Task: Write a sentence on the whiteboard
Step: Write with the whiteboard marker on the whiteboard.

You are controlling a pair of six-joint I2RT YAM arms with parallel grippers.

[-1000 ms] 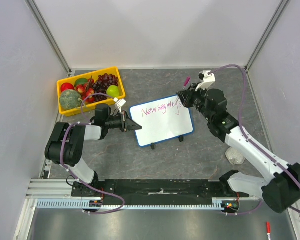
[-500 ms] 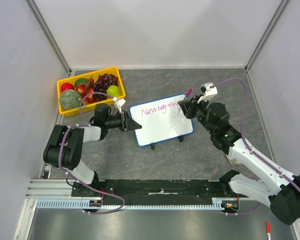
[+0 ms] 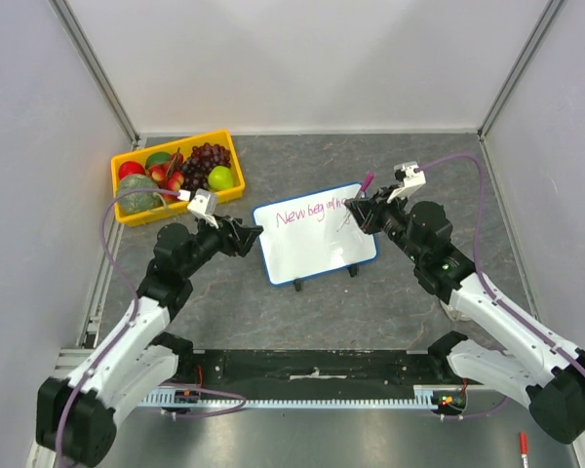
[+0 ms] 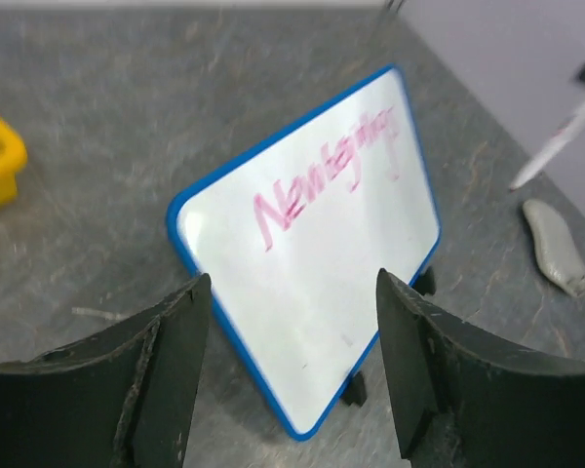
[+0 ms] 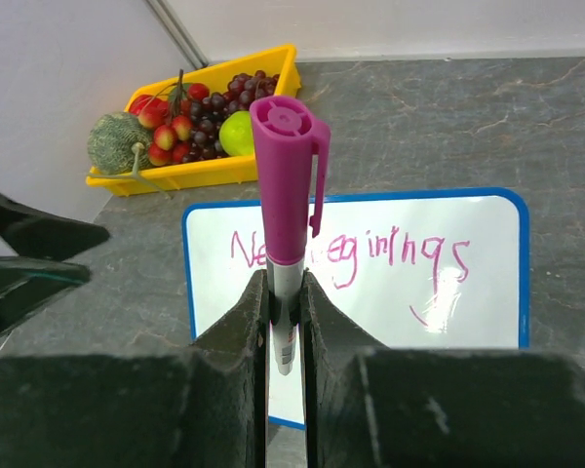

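Observation:
The whiteboard (image 3: 317,244) (image 4: 322,292) (image 5: 478,302) stands tilted on two black feet mid-table. The sentence (image 3: 312,212) (image 4: 322,180) (image 5: 409,249) is pink writing, "New beginnings", along its top, with a short curved stroke below the last letters. My left gripper (image 3: 253,234) (image 4: 292,283) is open just off the board's left edge, touching nothing. My right gripper (image 3: 357,209) (image 5: 285,292) is shut on a marker (image 3: 367,182) (image 5: 287,175) with a magenta cap on its upper end, held over the board's top right corner. The marker's tip is hidden.
A yellow tray (image 3: 171,145) (image 5: 200,172) of fruit sits at the back left. A crumpled pale lump (image 3: 460,307) (image 4: 556,244) lies right of the board, under the right arm. A red pen (image 3: 523,449) lies off the table at the bottom right.
My left gripper has opened and drawn back from the board's left edge, its arm swinging out to the left. The right gripper with the marker has shifted slightly.

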